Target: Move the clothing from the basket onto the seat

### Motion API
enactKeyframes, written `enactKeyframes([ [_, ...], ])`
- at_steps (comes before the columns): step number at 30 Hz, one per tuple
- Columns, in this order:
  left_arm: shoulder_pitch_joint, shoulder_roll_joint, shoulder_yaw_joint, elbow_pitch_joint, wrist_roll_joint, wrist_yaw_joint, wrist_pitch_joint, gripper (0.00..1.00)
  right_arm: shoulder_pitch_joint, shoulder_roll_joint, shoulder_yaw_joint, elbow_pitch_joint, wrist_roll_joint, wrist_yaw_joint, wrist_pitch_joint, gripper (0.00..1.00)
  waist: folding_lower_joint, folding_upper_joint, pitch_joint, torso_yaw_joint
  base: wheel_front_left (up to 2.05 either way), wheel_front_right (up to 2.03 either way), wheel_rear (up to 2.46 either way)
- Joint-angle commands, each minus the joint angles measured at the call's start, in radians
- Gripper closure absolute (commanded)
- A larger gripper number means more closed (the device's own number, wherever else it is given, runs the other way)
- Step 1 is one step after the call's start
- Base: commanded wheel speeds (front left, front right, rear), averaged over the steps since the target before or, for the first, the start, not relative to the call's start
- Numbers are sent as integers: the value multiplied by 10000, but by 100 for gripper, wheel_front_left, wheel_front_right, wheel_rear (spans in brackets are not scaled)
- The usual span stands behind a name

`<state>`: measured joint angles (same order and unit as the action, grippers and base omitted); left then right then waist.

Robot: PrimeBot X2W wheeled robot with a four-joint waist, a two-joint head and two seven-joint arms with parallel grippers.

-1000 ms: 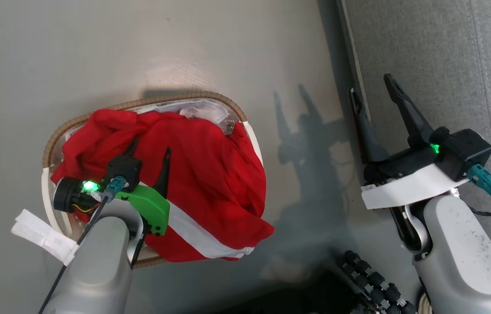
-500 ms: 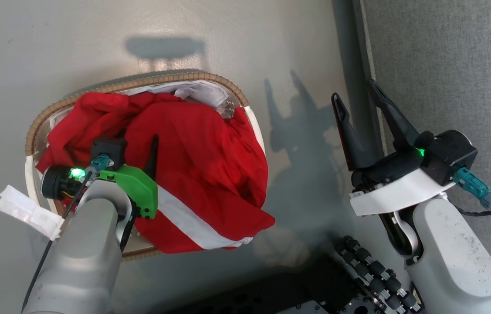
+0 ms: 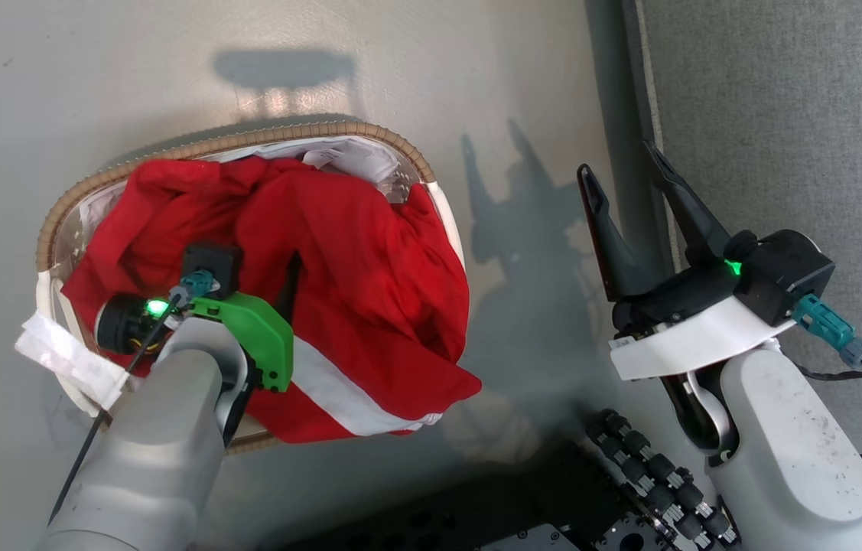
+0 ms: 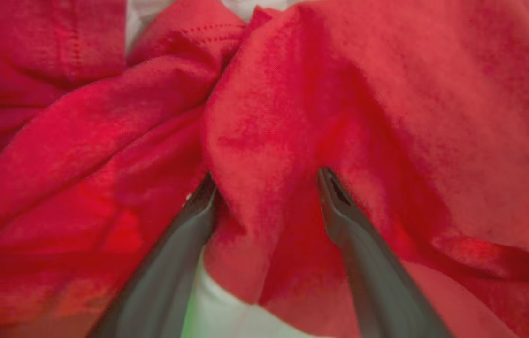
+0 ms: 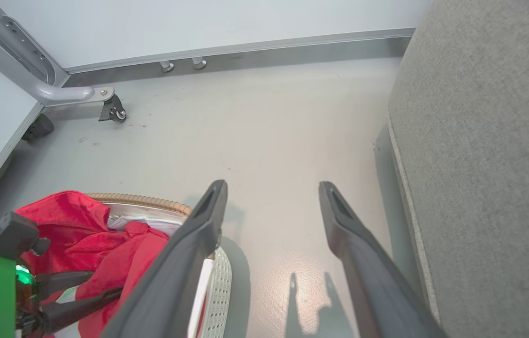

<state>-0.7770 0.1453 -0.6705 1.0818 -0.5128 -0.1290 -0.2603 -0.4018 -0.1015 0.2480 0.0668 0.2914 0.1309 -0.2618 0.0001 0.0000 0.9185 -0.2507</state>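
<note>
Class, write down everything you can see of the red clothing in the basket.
The clothing is soft, bright red fabric, crumpled in deep folds, with a broad white stripe and thin white trim at its hem. It heaps in the basket, covering most of the white liner, and one corner drapes out over the rim toward the robot. The left gripper stands open with its fingers sunk into the fabric, a fold bunched between them.

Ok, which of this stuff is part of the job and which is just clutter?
Job: clothing, basket, seat, left tool open around a red fold, right tool open over the floor.
Lying about: wheeled frame leg, baseboard, white tag on the left arm.
</note>
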Motion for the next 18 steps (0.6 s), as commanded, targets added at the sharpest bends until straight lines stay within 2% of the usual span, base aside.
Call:
enactKeyframes([
  [1,-157,114,-200,26,-325,-25,68,0,-122,15,21,34,68,-3,-46,0,-1,0,-7,4,0,0,0],
  [11,-399,534,-1809,-117,-1969,-25,90,0,-158,50,117,152,134,-3,-46,0,-1,0,-83,-31,0,0,0],
  [12,-386,513,-1853,-31,-2133,-25,151,38,-166,52,118,155,145,-3,-46,0,-1,0,-97,-38,0,0,0],
  [13,-376,448,-1894,122,-2335,-26,249,93,-177,58,126,155,147,-3,-46,0,-1,0,-120,-47,0,0,0],
  [14,-375,398,-1910,169,-2510,-26,298,100,-183,58,130,154,153,-3,-46,0,-1,0,-135,-54,0,0,0],
  [18,-457,350,-2171,381,-2922,-26,520,100,-184,66,141,174,177,-3,-46,0,-1,0,-243,-55,0,0,0],
])
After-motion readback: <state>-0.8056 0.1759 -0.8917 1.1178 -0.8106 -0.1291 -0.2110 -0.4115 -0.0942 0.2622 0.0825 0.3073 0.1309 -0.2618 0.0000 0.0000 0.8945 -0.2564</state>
